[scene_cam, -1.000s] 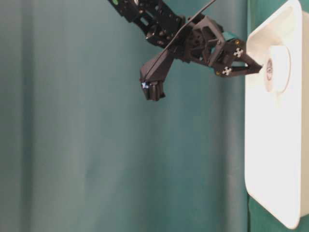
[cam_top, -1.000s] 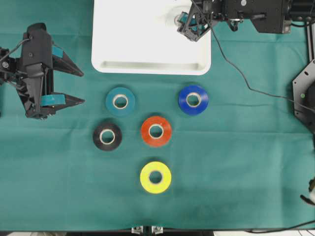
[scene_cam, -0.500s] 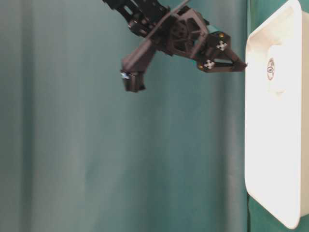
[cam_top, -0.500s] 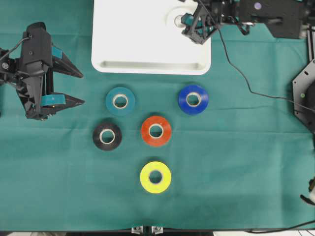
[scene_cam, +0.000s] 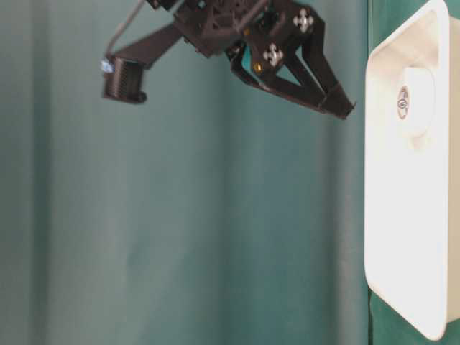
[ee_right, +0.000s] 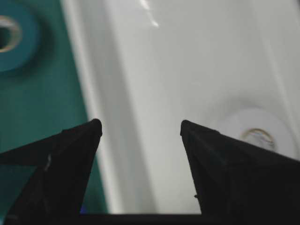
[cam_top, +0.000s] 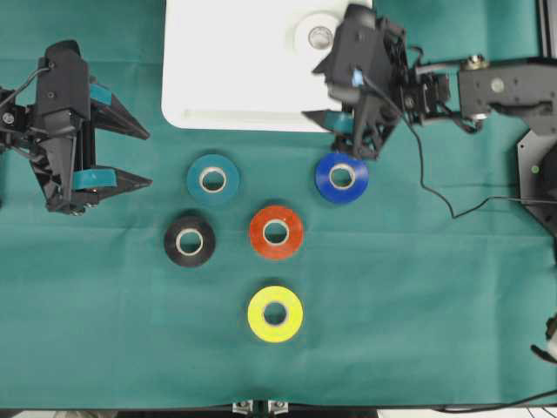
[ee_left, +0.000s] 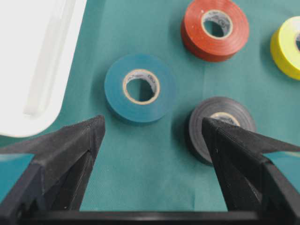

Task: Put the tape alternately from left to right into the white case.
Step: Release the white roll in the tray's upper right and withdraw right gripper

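6 tape rolls (cam_top: 213,179); 1 white case (cam_top: 244,70); 2 grippers (cam_top: 130,157).

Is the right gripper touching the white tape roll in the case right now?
Apart. The table-level view shows the right gripper open, with curtain visible between its tips and the white tape roll in the white case.

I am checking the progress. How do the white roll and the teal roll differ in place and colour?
The white roll lies inside the white case, near its far right corner; the teal roll lies on the green cloth outside the case. The white roll nearly matches the case; the teal is close to the cloth's colour. Both lie flat, with pale cores.
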Controlling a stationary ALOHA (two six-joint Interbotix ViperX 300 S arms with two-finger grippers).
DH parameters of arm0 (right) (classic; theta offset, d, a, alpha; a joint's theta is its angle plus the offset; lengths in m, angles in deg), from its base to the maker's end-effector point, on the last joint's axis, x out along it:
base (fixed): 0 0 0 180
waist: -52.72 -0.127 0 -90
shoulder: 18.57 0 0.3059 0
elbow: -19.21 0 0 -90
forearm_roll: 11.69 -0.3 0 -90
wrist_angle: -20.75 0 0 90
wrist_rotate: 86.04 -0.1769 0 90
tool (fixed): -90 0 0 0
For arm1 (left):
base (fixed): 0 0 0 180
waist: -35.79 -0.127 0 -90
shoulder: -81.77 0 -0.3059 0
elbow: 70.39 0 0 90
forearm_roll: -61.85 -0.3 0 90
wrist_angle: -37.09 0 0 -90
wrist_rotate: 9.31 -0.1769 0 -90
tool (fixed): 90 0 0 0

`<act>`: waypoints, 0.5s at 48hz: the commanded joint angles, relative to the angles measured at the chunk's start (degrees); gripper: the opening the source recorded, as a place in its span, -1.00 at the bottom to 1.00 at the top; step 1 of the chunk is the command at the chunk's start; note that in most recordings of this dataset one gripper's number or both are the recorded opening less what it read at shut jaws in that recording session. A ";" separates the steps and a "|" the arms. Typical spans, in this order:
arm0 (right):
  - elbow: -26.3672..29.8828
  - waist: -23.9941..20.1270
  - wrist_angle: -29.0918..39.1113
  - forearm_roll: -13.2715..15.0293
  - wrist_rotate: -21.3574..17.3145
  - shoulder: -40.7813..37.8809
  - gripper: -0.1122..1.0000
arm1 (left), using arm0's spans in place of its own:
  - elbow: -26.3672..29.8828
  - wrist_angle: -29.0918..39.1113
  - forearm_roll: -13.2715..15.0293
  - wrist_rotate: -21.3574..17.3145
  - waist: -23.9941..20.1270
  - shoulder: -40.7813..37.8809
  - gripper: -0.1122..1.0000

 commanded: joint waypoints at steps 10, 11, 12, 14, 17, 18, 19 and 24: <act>-0.97 -6.50 -0.44 0.18 -0.18 1.76 0.56 | -0.97 -2.72 0.00 0.53 0.26 0.26 0.64; -1.05 -6.77 -0.44 0.18 -0.18 1.76 0.56 | -0.97 -2.90 0.00 0.79 0.26 0.26 0.64; -1.05 -7.03 -0.44 0.18 -0.18 1.76 0.56 | -1.05 -2.99 0.09 0.97 0.26 0.26 0.64; -1.05 -7.47 -0.44 0.18 -0.18 1.76 0.56 | -1.14 -3.16 0.00 1.23 0.26 0.35 0.64; -1.14 -7.65 -0.44 0.18 -0.18 1.76 0.56 | -1.14 -3.25 0.00 1.32 0.26 0.35 0.64; -1.14 -7.73 -0.44 0.18 -0.18 1.76 0.56 | -1.14 -3.25 0.00 1.32 0.26 0.26 0.64; -1.23 -7.73 -0.44 0.18 -0.18 1.76 0.56 | -1.23 -3.25 0.00 1.32 0.26 0.26 0.64; -1.23 -7.73 -0.35 0.18 -0.18 1.67 0.56 | -1.14 -3.25 0.00 1.41 0.35 0.18 0.64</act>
